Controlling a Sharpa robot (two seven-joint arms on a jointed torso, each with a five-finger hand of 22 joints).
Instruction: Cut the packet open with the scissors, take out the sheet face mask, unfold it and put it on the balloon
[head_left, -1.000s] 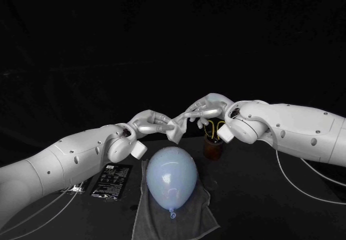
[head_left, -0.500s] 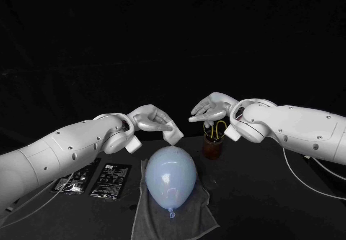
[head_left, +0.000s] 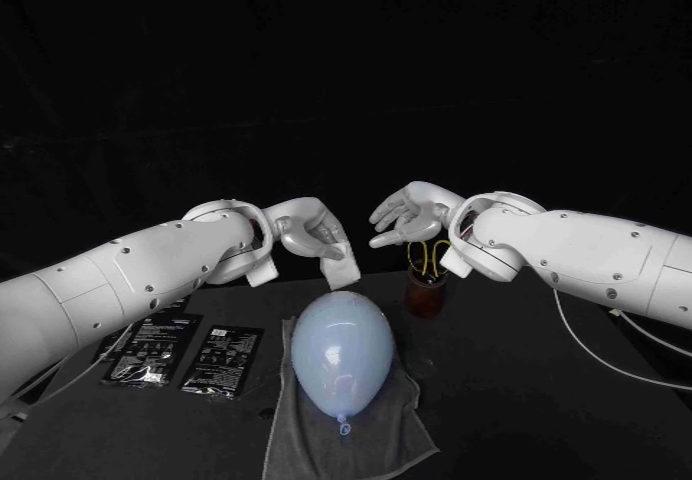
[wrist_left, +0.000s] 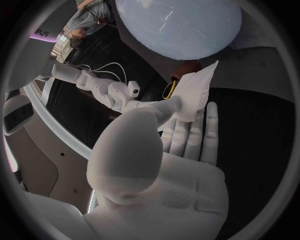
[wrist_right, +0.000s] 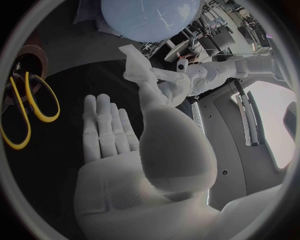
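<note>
Fingers (head_left: 332, 245) of the left hand (head_left: 303, 232) are closed in a pinch on the sheet face mask (head_left: 343, 270). You can see the mask as a folded white piece hanging below them. In the left wrist view the thumb presses the mask (wrist_left: 195, 92) against the fingers (wrist_left: 181, 137).

Right hand (head_left: 408, 215): raised just beside the left hand, fingers spread apart, nothing held. The right wrist view confirms it for you, with a bare palm (wrist_right: 119, 165) and straight fingers.

Mask position: in the air over the far end of the balloon (head_left: 343, 352). You can tell from these views that its lower edge does not touch the balloon.

Balloon: pale blue, lying on a grey towel (head_left: 346, 445) near the middle of the counter's (head_left: 548, 420) near edge, knot toward that edge.

Scissors (head_left: 427, 262): standing in a brown cup (head_left: 424, 298), yellow handles up, just beyond the balloon on its right side.

Three black packets lie flat toward the counter's left edge, two of them overlapping.
</note>
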